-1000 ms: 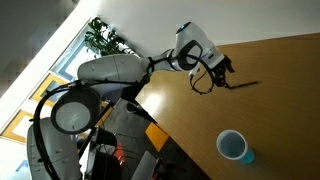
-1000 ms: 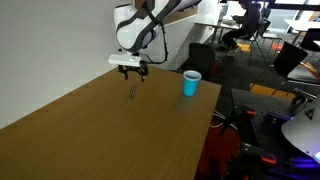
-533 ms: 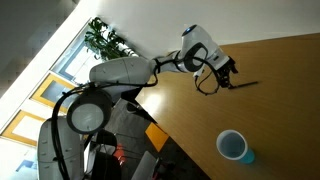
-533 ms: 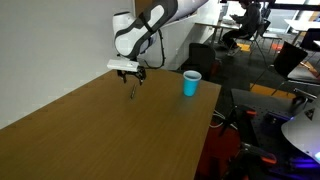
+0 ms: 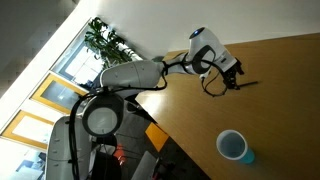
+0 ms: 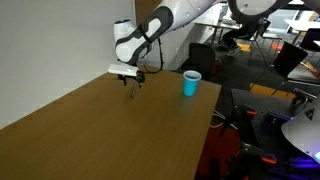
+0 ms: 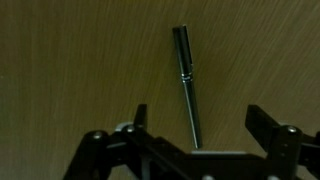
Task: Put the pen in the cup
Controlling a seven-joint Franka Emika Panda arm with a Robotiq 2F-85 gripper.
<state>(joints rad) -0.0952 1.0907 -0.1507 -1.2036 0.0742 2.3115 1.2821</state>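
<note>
The thin dark pen lies flat on the wooden table, running away from the gripper in the wrist view. Its near end lies between my open fingers, which do not touch it. In both exterior views my gripper hangs just above the table over the pen, which is still plainly visible in both of them. The light blue cup with a whitish inside stands upright and apart, near a table edge.
The wooden table has an edge close by the cup. A potted plant stands behind the arm by the window. Office chairs and desks stand beyond the table.
The gripper has moved along the table toward the pen and lower, and now sits over it. The pen and cup have not moved.
</note>
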